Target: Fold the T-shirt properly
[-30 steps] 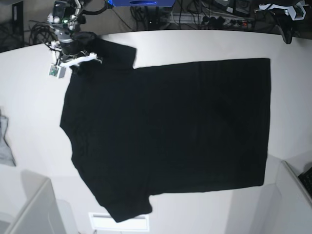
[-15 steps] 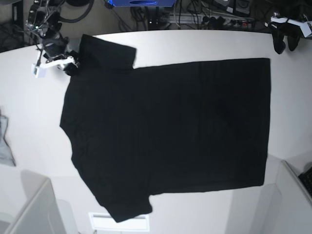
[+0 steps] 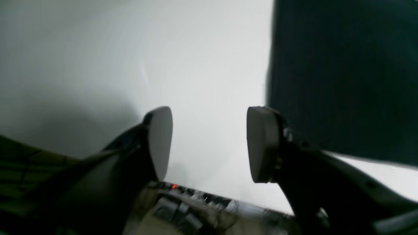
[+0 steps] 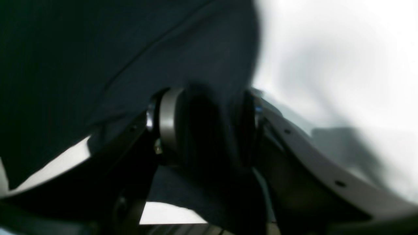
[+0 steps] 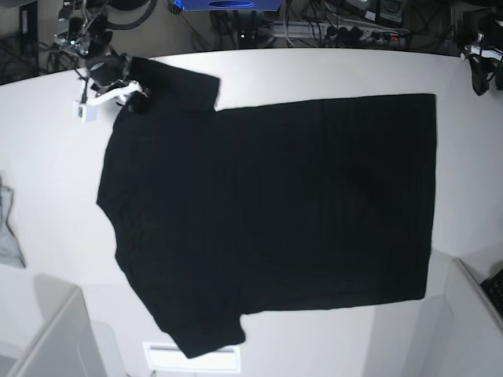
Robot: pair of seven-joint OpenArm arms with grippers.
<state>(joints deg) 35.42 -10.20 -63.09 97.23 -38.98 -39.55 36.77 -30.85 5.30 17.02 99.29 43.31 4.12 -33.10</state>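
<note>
t-shirt (image 4: pixel 98 49) sleeve lies between right claw (image 4: pixel 209 127) parted pads; left claw (image 3: pixel 209 143) released.

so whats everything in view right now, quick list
T-shirt: one, black, plain side up, spread flat across the table with the sleeves toward the base view's left
grey cloth: one, grey, at the table's left edge, partly cut off by the frame
table: one, white, under everything
cables and power strip: several, dark, on the floor behind the table
blue object: one, blue, top edge, only partly seen
left gripper: one, dark with pale pads, open over bare table beside the shirt's hem, holding nothing
right gripper: one, white and dark, at the shirt's upper sleeve; black cloth lies between its jaws, blurred, so I cannot tell whether it grips
</note>
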